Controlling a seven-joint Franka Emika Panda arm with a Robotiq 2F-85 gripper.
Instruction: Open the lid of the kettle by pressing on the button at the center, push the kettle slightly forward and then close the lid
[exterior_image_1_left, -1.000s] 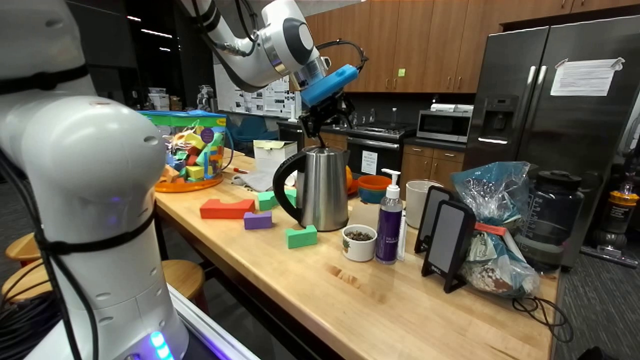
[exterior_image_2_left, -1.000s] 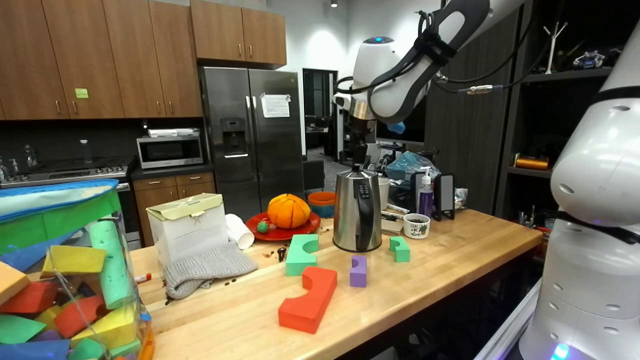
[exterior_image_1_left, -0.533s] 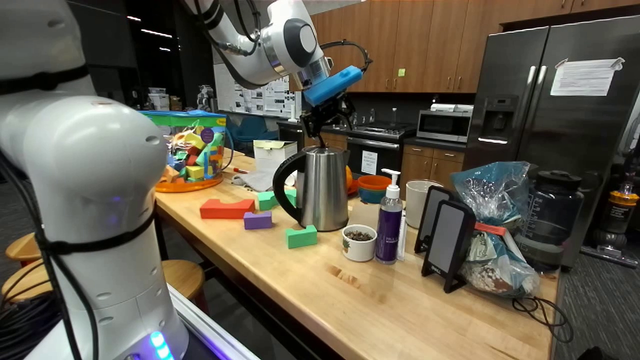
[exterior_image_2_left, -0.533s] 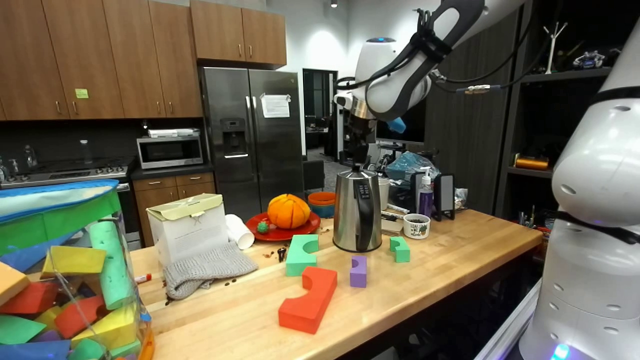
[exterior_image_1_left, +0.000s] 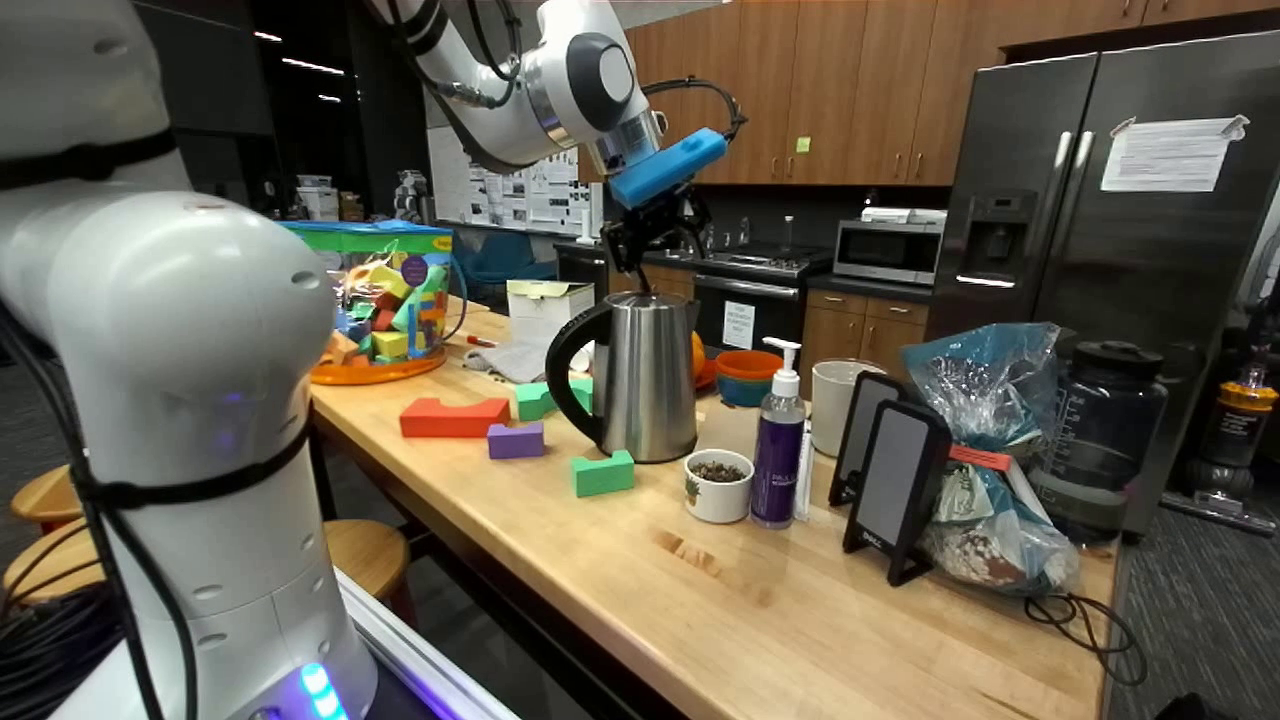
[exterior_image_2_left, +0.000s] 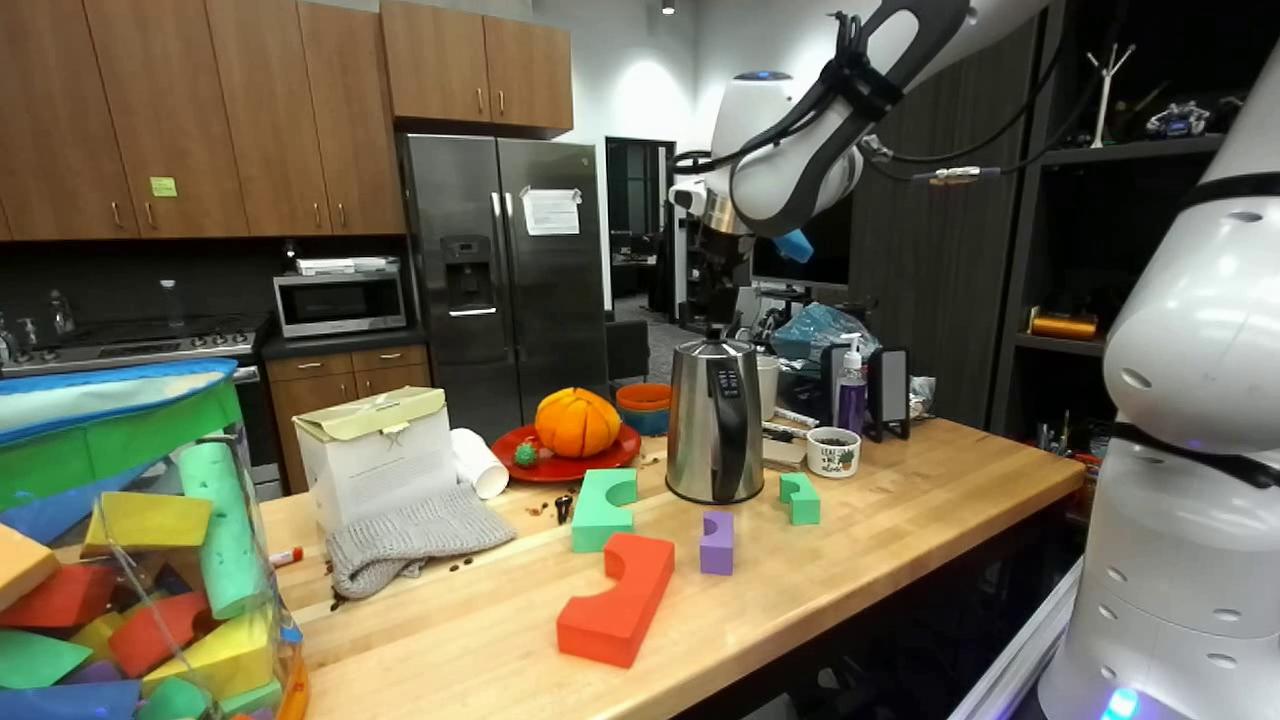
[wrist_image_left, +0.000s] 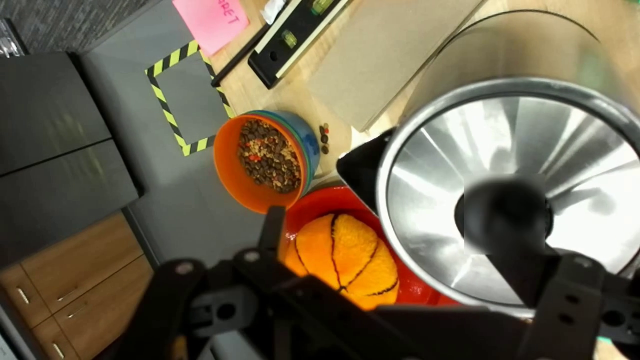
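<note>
- Jaws spread wide, nothing held.
- One finger (wrist_image_left: 522, 275) at centre of closed lid (wrist_image_left: 510, 140); contact unclear.
- Kettle (exterior_image_1_left: 652, 385) upright beneath; press should run down its long axis.

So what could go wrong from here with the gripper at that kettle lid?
The press could slip: the open gripper has just one finger at the center of the lid, and contact is hard to tell. Pushing the kettle might bump the red plate close by, rolling the orange pumpkin on it. It could also tip the stacked bowls beside the plate, spilling the brown bits.
</note>
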